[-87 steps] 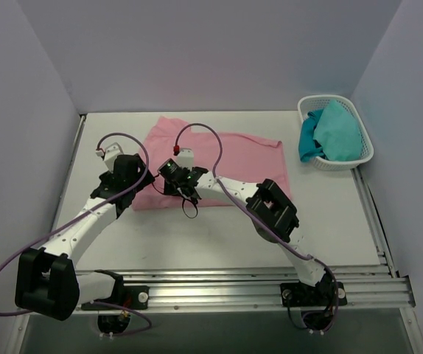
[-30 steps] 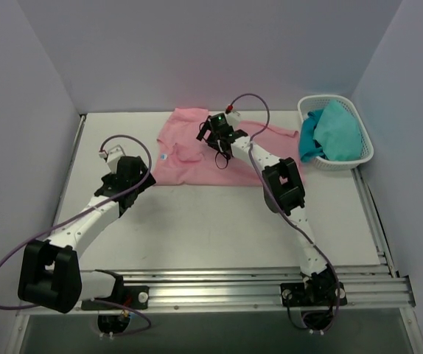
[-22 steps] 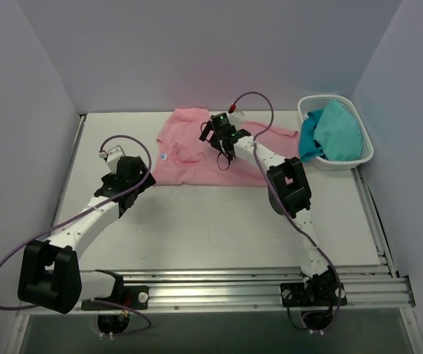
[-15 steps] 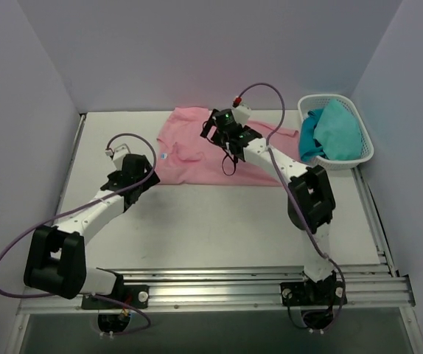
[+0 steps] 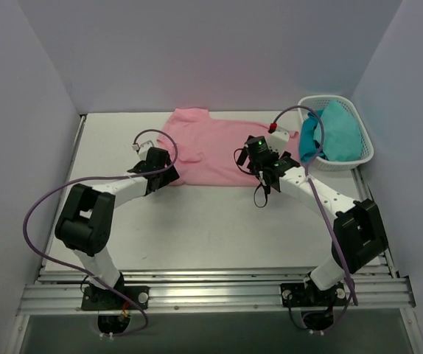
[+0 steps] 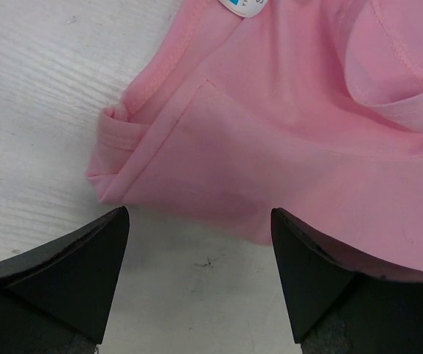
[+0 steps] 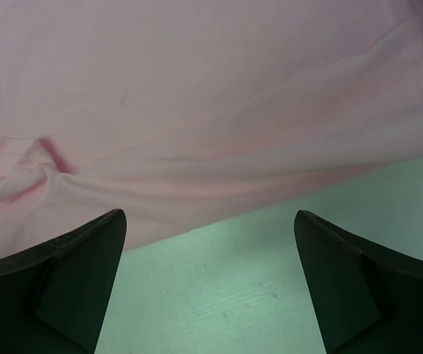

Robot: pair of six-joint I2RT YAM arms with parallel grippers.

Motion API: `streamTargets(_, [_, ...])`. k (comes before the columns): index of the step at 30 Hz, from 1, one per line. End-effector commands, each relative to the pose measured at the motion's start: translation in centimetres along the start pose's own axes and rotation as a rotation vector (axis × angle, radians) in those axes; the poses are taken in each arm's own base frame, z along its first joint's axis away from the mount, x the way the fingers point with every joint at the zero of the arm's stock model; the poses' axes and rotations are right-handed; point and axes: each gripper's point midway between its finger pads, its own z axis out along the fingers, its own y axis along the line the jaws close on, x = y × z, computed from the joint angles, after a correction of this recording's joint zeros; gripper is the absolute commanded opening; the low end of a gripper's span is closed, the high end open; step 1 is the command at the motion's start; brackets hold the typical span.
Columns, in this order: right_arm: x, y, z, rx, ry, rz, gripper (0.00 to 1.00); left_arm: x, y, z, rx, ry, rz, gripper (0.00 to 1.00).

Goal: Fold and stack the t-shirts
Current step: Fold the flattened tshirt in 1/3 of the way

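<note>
So the white table (image 5: 197,228) has the pink t-shirt (image 5: 211,147) spread out across the far middle, a bit rumpled along its left end. The white basket (image 5: 342,165) sits in the far right corner with teal cloth (image 5: 337,133) piled in it, just beside the shirt's right end. The left gripper (image 6: 198,214) is at the shirt's near-left corner, fingers spread wide, nothing in them. The right gripper (image 7: 208,217) is over the near edge further right, also wide and holding nothing. A tiny blue label (image 6: 242,6) pokes out near the left corner.
</note>
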Motion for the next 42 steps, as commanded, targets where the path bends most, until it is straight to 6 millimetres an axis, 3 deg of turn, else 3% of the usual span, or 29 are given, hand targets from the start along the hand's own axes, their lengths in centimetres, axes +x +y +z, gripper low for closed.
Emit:
streamTargets(1, [-1.9,-1.6,-2.0,0.017,-0.064,0.003,0.93,-1.4,-2.3,0.9,0.037,-0.038,-0.034,0.86])
streamTargets(8, [-2.6,-2.2,-3.2,0.005,-0.076,-0.001,0.93,-0.4,-0.3,2.0,-0.064,-0.044,-0.103,0.78])
streamTargets(10, [-2.9,-2.3,-3.5,0.000,-0.081,0.003,0.93,0.1,0.2,2.5,-0.093,-0.041,-0.115,0.53])
streamTargets(12, [-3.0,-2.4,-3.8,-0.008,-0.083,0.006,0.93,0.5,0.5,2.8,-0.109,-0.026,-0.110,0.38])
streamTargets(13, [-3.0,-2.5,-4.0,-0.012,-0.085,0.008,0.93,0.6,0.4,3.1,-0.116,-0.022,-0.107,0.20])
streamTargets(15, [-3.2,-2.6,-4.3,-0.018,-0.092,0.011,0.93,0.8,0.8,3.3,-0.137,-0.012,-0.107,0.03])
streamTargets(19, [-3.6,-2.9,-4.8,-0.021,-0.106,0.015,0.93,0.3,0.9,1.9,-0.127,-0.032,-0.112,0.02])
streamTargets(21, [-3.8,-2.9,-5.1,-0.028,-0.111,0.020,0.93,0.7,2.4,0.9,-0.165,-0.032,-0.107,0.02])
streamTargets(22, [-3.7,-3.0,-5.2,-0.030,-0.111,0.021,0.93,-0.3,2.4,-0.4,-0.158,-0.058,-0.119,0.02])
streamTargets(24, [-3.9,-2.8,-5.5,-0.044,-0.112,0.028,0.93,-0.1,4.1,-2.0,-0.200,-0.064,-0.110,0.02])
streamTargets(25, [-4.0,-2.7,-5.6,-0.049,-0.113,0.029,0.93,-1.3,4.0,-3.6,-0.183,-0.098,-0.126,0.02])
streamTargets(27, [-3.9,-2.6,-5.7,-0.054,-0.113,0.031,0.93,-1.3,5.6,-5.3,-0.219,-0.113,-0.115,0.02])
streamTargets(28, [-4.0,-2.6,-5.7,-0.058,-0.112,0.031,0.93,-2.3,5.4,-6.9,-0.189,-0.140,-0.132,0.02])
streamTargets(30, [-3.8,-2.5,-5.7,-0.064,-0.105,0.031,0.93,-2.4,6.9,-8.2,-0.222,-0.160,-0.120,0.02])
streamTargets(32, [-3.7,-2.3,-5.6,-0.071,-0.104,0.031,0.93,-3.3,7.2,-9.8,-0.211,-0.188,-0.133,0.05])
streamTargets(35, [-3.6,-2.1,-5.7,-0.078,-0.100,0.028,0.93,-3.6,7.6,-11.3,-0.195,-0.199,-0.121,0.56])
streamTargets(36, [-3.6,-2.0,-5.7,-0.078,-0.100,0.028,0.93,-3.7,7.6,-11.6,-0.188,-0.200,-0.121,0.87])
streamTargets(38, [-3.7,-2.1,-5.8,-0.076,-0.102,0.029,0.93,-4.1,7.6,-12.3,-0.190,-0.198,-0.118,0.98])
streamTargets(39, [-3.9,-2.1,-5.8,-0.075,-0.106,0.029,0.93,-4.3,7.5,-12.6,-0.189,-0.199,-0.120,0.94])
streamTargets(42, [-4.0,-2.1,-6.0,-0.076,-0.111,0.031,0.93,-4.9,7.1,-13.3,-0.175,-0.210,-0.128,0.94])
